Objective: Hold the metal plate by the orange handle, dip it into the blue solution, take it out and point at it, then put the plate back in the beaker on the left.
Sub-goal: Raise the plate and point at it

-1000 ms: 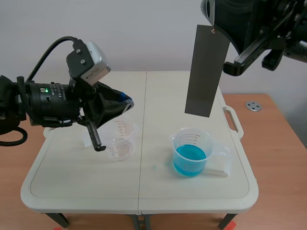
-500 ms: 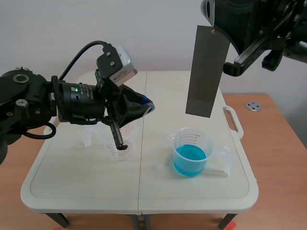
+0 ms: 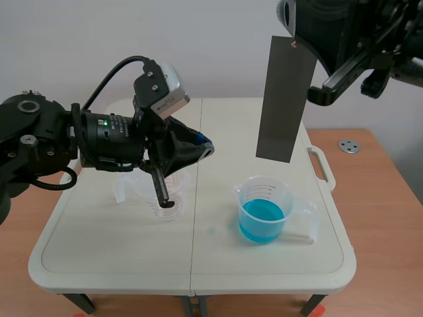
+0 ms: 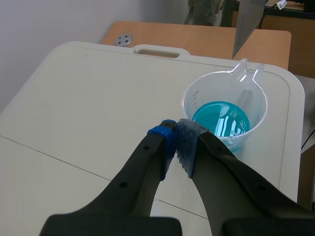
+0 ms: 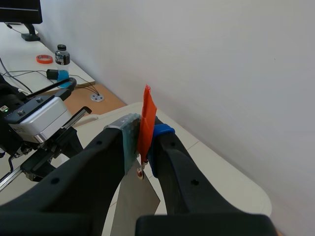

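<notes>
- My right pincer [image 5: 142, 130] is clamped on the orange handle [image 5: 146, 118], one pad on each side. That lets the plate [image 3: 284, 99] hang straight down from its top edge.
- In the scene view the plate is in the upper middle-right of the frame, lifted clear of the blue beaker [image 3: 264, 211] at lower centre-right. I judge that holding it this high keeps its whole face in view, with the solution [image 3: 262, 219] below it rather than bare table [image 3: 99, 251].
- My left pincer [image 4: 177, 142] has its fingers pressed together on nothing. It sits left of centre in the scene, tip aimed right toward the plate and well apart from it. This looks to me like the pointing step, since a closed tip makes one clear pointer.
- The empty beaker [image 3: 168, 195] stands just under my left arm, lower left of centre. The plate is due there last, so that arm probably has to clear away first.
- I cannot tell whether the plate's lower end is wet.
</notes>
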Available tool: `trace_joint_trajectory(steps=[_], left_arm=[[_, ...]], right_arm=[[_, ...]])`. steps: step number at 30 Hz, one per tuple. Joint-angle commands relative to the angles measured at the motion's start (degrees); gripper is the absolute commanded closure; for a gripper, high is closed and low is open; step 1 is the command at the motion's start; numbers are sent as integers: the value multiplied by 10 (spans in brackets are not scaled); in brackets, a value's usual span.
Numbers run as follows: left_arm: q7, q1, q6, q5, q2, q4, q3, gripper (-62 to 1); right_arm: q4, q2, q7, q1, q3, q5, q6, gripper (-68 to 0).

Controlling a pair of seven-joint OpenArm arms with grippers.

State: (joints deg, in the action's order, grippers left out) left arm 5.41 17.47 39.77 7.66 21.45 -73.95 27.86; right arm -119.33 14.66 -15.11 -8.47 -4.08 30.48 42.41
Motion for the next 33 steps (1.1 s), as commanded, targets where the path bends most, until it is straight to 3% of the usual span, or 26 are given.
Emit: trace_joint_trajectory(steps=[1,25,33], left_arm=[[-8,7,1,6,2,-10,-1,-22],[-8,5,1,6,7,-10,-1,-21],[-42,-54,-140,7,55,-15,-41,-21]], right_arm=[[-13,4,8,7,-5,9,3,-13],[-13,4,8,7,-5,9,3,-13],[-13,4,8,7,-5,9,3,-13]])
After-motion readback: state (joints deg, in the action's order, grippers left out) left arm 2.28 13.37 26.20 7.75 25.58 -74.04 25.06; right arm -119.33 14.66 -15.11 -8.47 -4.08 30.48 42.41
